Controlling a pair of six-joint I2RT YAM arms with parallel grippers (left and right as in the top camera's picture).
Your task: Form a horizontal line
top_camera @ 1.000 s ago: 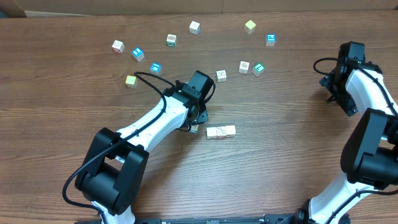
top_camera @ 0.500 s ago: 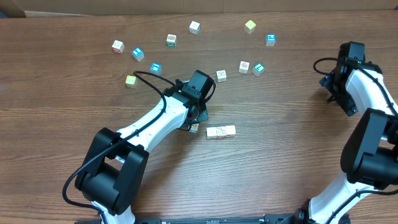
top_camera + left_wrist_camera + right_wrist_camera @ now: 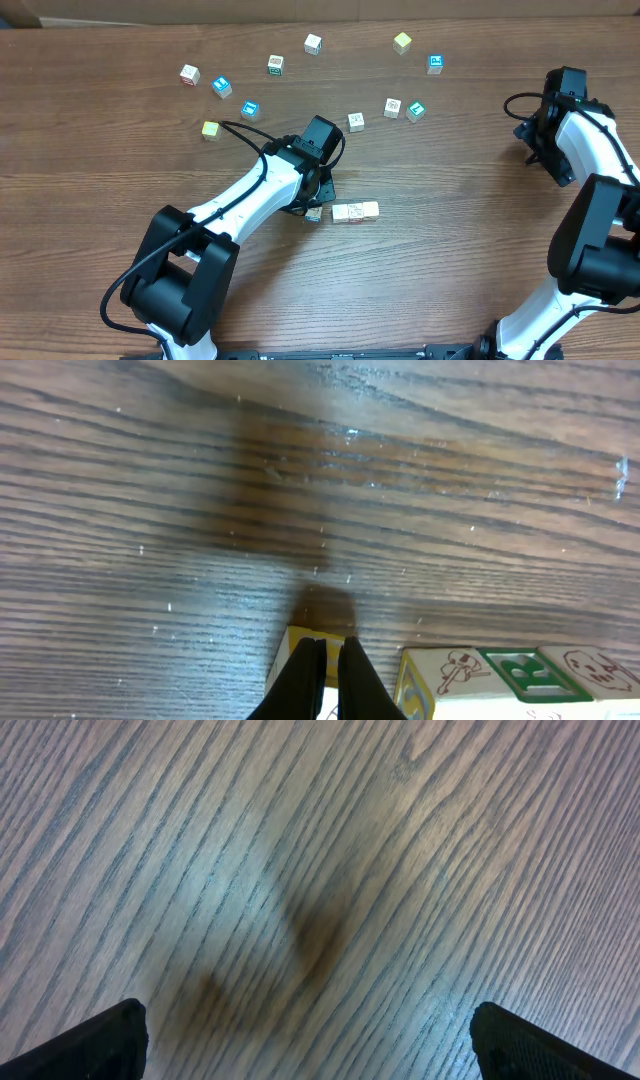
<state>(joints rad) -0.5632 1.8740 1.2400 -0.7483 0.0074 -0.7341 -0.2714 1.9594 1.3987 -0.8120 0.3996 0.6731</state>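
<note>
My left claw (image 3: 334,646) is clenched empty, tips right at the cube (image 3: 284,660), so I'd give it 1 slow straight nudge flush against the line (image 3: 515,672).

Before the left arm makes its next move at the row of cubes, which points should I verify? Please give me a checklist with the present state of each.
1. Left gripper shut, ready to push: ok.
2. Yellow-edged cube sits at its fingertips, not between them: ok.
3. Fingertips touching that cube: cannot tell.
4. That cube joined to the row: not ok, a gap shows between them.
5. Cubes of the row touching and in line: ok.
6. Right gripper open over bare table, far from the row: ok.
</note>
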